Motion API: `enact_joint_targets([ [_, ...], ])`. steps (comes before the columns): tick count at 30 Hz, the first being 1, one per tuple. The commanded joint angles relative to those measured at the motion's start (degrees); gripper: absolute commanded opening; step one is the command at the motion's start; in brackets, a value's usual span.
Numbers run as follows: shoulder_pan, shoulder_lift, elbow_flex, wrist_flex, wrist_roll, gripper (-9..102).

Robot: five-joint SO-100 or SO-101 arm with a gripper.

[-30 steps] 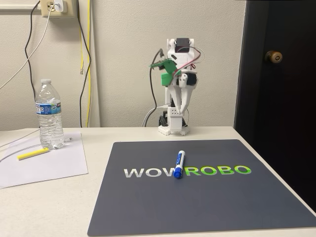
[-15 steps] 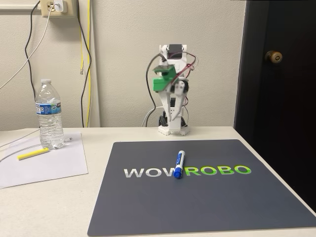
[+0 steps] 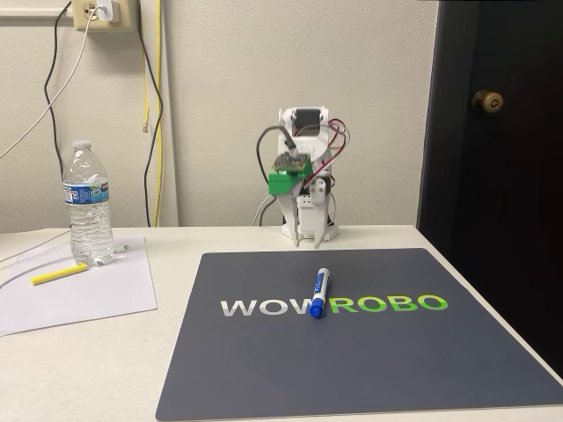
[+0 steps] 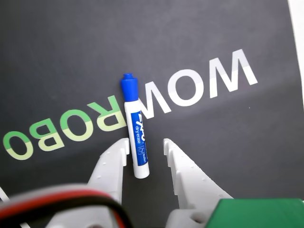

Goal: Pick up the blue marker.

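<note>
In the fixed view, the blue marker [image 3: 318,293] lay on the dark mat [image 3: 369,352] across the "WOWROBO" lettering, cap nearest the camera, while the white arm stood at the table's far edge with its gripper [image 3: 307,236] pointing down, well apart from the pen. A water bottle [image 3: 88,204] and a yellow highlighter [image 3: 59,274] sat at left. In the wrist view, the gripper [image 4: 145,145] hung with fingers spread, gripping nothing, and the blue marker [image 4: 135,132] appeared between the tips.
</note>
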Motion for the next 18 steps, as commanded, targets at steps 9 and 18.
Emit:
enact_joint_targets([
  [9,0.0,-5.0,-0.3,-2.8,-1.9,27],
  [18,-0.4,-1.4,11.9,-12.0,-1.9,30],
])
